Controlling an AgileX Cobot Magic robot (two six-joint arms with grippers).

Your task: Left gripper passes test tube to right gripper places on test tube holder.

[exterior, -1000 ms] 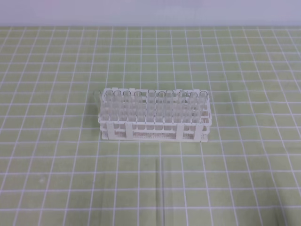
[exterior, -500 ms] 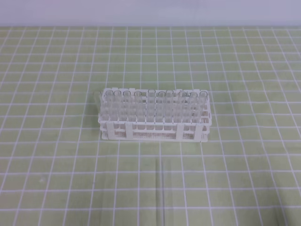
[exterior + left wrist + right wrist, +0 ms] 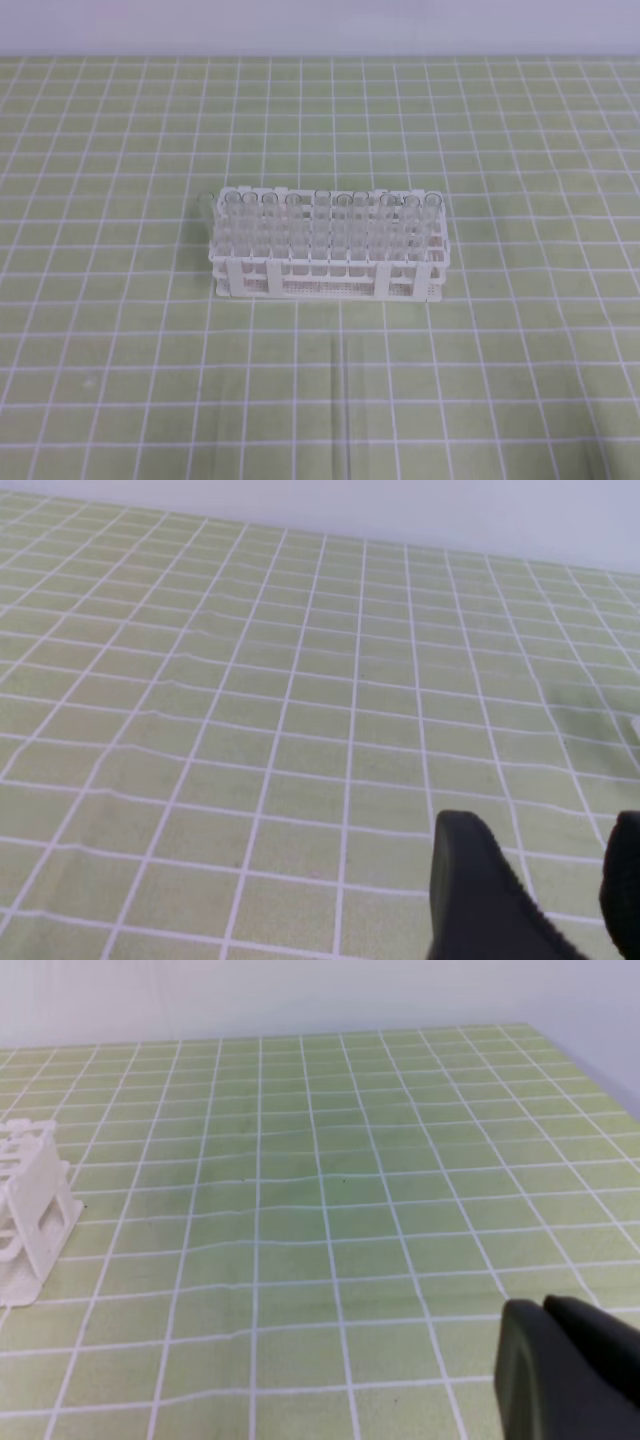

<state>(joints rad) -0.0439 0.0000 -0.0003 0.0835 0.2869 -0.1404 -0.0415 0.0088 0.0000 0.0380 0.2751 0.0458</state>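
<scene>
The white test tube holder point(image 3: 328, 270) stands in the middle of the green grid mat, with several clear test tubes point(image 3: 330, 215) upright in its front row. One more faint clear tube point(image 3: 205, 208) shows at the rack's left end; I cannot tell whether it sits in a hole. Neither gripper appears in the exterior high view. In the left wrist view my left gripper point(image 3: 545, 860) stands open over bare mat, with nothing between its black fingers point(image 3: 475, 890). My right gripper point(image 3: 540, 1312) is shut and empty, low over the mat. The holder's end point(image 3: 30, 1205) lies far to its left.
The checked mat point(image 3: 120, 380) covers the whole table. A pale wall point(image 3: 320, 25) runs along the far edge. A faint straight crease point(image 3: 338, 400) runs toward the near edge in front of the rack.
</scene>
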